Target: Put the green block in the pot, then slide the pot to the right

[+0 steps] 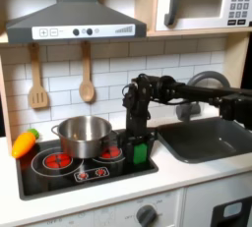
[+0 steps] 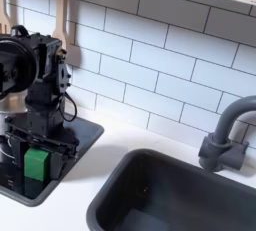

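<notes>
My hand (image 1: 139,150) pinches the green block (image 2: 38,162) low over the stove's (image 1: 59,177) front right corner, beside the pot (image 1: 83,135) on the back burner.

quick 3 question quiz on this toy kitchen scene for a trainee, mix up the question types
1. True or false: the green block already lies inside the pot.
2. Multiple choice: in the first exterior view, the carrot lies (A) inside the sink, (B) at the stove's left edge, beside the pot, (C) under the faucet.
3. Fill in: in the second exterior view, the gripper stands over the green block, with its fingers on either ____ of it.

Key: 1 false; 2 B; 3 side.
</notes>
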Motion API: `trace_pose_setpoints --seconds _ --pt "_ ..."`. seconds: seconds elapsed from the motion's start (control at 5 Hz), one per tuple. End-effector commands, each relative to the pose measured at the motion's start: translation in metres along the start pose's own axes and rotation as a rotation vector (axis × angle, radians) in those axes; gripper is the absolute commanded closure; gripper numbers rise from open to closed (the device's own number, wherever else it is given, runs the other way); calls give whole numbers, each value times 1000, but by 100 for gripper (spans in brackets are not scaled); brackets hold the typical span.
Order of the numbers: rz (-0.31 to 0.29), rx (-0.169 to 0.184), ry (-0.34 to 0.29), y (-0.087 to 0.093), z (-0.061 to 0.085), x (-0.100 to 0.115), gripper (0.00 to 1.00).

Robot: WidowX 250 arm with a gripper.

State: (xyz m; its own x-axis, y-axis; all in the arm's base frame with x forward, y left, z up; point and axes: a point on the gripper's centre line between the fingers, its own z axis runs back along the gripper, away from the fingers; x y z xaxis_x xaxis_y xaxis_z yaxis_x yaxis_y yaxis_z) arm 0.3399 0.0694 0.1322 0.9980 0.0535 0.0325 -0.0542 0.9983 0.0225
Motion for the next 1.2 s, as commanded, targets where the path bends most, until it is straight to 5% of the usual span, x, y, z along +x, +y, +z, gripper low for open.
trace_pose_setpoints --seconds 0.0,1.0 --pt "0 -2 -29 2 5 -4 100" --pt "3 6 -159 14 57 -10 100"
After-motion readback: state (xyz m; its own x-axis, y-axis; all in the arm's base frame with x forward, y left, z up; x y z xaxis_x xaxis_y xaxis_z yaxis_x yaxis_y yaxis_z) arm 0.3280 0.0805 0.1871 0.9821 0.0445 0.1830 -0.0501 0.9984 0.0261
